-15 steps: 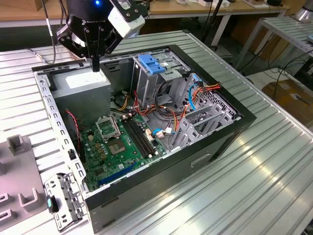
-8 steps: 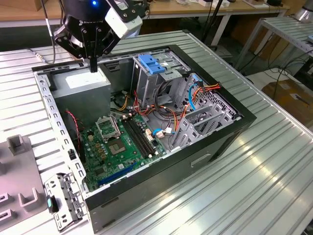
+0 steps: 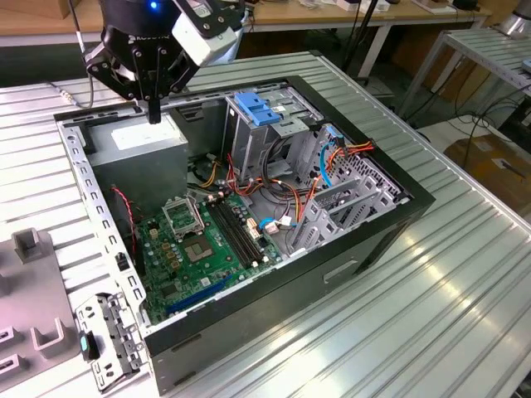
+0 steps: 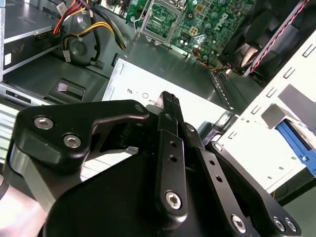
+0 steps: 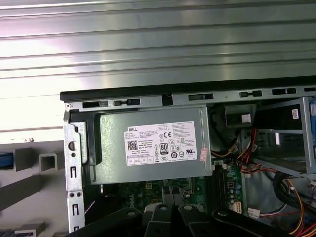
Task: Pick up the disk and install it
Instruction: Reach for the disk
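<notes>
My gripper (image 3: 153,114) hangs over the back left corner of the open computer case (image 3: 348,249), just above the grey power supply (image 3: 145,137). Its black fingers are pressed together with nothing between them, as the second wrist view shows for the gripper (image 4: 169,101). A blue edge that looks like the disk (image 4: 295,140) lies in a light grey fixture outside the case, off to the gripper's side. A sliver of the same blue, the disk (image 5: 5,160), shows beside the grey fixture blocks in the first wrist view. The gripper is well apart from it.
Inside the case are a green motherboard (image 3: 203,240), bundled cables (image 3: 282,195) and a tall grey drive cage with a blue latch (image 3: 257,108). A grey fixture (image 3: 33,249) and a loose metal bracket (image 3: 108,340) lie on the ribbed table at the exterior view's left.
</notes>
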Tool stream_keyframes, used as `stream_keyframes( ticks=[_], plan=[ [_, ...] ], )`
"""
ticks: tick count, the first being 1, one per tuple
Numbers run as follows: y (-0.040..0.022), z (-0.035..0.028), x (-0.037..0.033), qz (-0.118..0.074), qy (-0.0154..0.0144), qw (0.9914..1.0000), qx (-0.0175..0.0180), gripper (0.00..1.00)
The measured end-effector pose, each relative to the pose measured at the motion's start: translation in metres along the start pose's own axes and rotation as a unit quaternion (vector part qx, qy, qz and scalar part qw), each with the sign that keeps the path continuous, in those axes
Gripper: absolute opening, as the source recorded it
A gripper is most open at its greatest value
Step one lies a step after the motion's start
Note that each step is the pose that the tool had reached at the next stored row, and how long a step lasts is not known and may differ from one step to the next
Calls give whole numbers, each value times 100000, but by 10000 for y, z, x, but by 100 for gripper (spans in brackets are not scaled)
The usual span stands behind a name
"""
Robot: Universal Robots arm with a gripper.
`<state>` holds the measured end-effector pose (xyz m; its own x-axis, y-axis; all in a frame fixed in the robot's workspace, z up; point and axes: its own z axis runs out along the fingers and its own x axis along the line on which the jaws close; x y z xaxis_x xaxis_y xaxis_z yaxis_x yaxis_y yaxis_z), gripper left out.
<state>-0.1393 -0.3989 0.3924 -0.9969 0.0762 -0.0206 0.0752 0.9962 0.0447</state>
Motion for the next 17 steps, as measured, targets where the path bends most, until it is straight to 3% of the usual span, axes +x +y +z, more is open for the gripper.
stream_keyframes(
  ticks=[17],
  plan=[
    [-5,0,58,2,0,100000,-3,11]
  ],
)
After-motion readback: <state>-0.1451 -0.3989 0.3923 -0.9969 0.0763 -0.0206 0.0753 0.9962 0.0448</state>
